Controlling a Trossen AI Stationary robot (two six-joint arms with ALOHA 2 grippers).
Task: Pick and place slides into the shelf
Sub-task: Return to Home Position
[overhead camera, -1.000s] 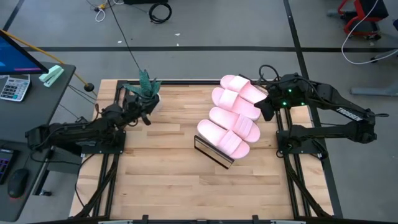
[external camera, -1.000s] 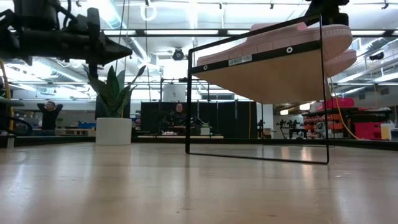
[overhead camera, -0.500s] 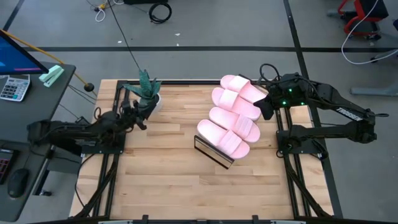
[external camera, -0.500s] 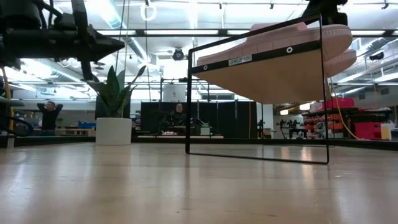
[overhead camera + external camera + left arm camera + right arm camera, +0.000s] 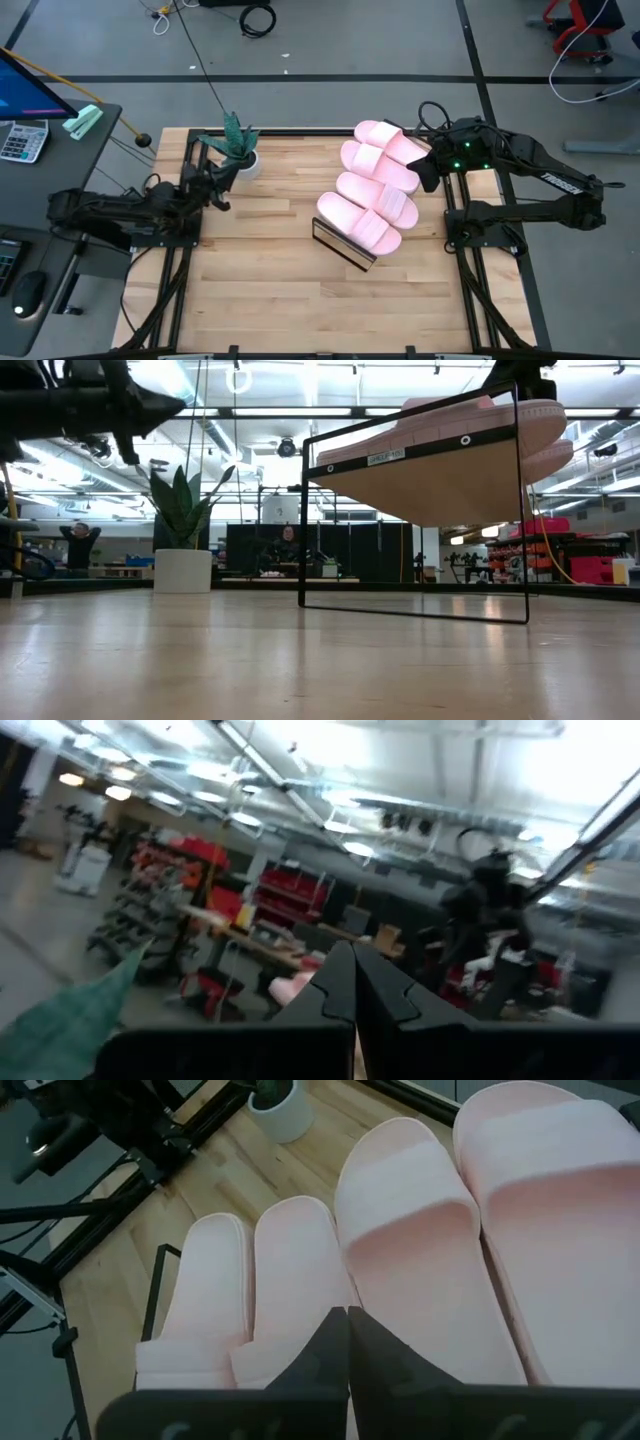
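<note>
Slatted wood makes up the tabletop (image 5: 270, 280), and the shelf (image 5: 342, 246) stands on it right of centre, its slanted board carrying all four slides (image 5: 378, 180) in a row, straps up, each touching the next. (From table height the board tilts on its thin black frame, with pink soles showing along its upper edge.) The left end effector (image 5: 353, 952) is pinched fully closed with nothing in it. Compared with a second ago it has drawn back toward the left edge of the tabletop, farther from the shelf, and now sits just beside the potted plant (image 5: 238, 152); in the low view it hangs higher and closer to the side than before. The right end effector (image 5: 347, 1316) is likewise closed and empty, hovering just beside the slides on the shelf's right side, and it has not shifted. Slides and shelf lie exactly as they did.
</note>
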